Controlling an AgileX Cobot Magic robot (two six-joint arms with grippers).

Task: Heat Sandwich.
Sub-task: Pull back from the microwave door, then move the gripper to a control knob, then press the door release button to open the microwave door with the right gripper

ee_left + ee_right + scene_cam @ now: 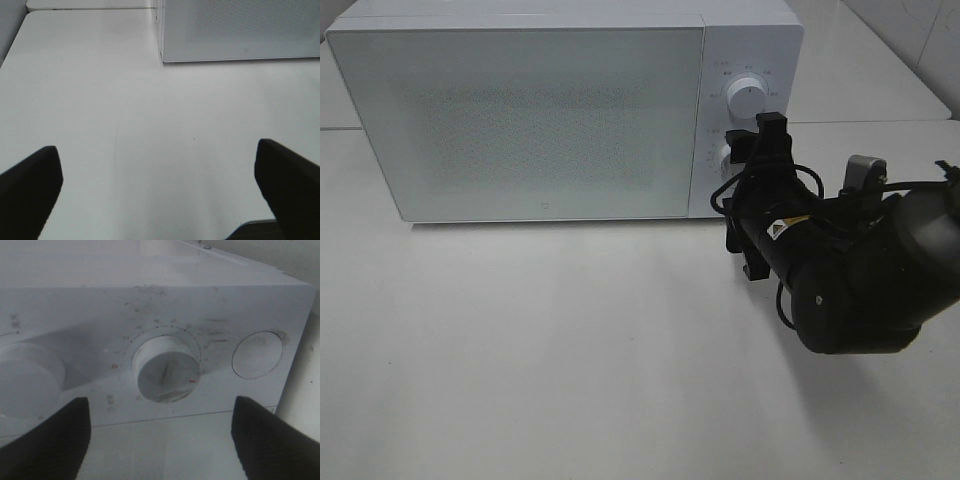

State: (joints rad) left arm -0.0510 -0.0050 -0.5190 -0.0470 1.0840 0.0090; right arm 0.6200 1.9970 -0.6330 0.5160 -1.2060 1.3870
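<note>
The left gripper (157,165) shows only in its own wrist view. Its two dark fingers (30,192) are spread wide with nothing between them, above the bare white table (520,350) and well short of the microwave (380,120).

The microwave stands at the back of the table, and its door (530,115) is shut. The sandwich cannot be seen in any view (the frosted door panel hides whatever is inside).

Right of the door is the control panel (715,110) with two white knobs, the upper knob (748,98) in full sight and the lower knob (724,160) partly covered by the black right gripper (160,407). That gripper is turned toward the panel, right in front of the lower knob. Its fingers (272,437) are wide apart, one on either side of the knob, and they hold nothing. Whether they touch the knob cannot be told. A round button (257,354) sits next to this knob. The right arm (865,275) reaches in from the right edge.
</note>
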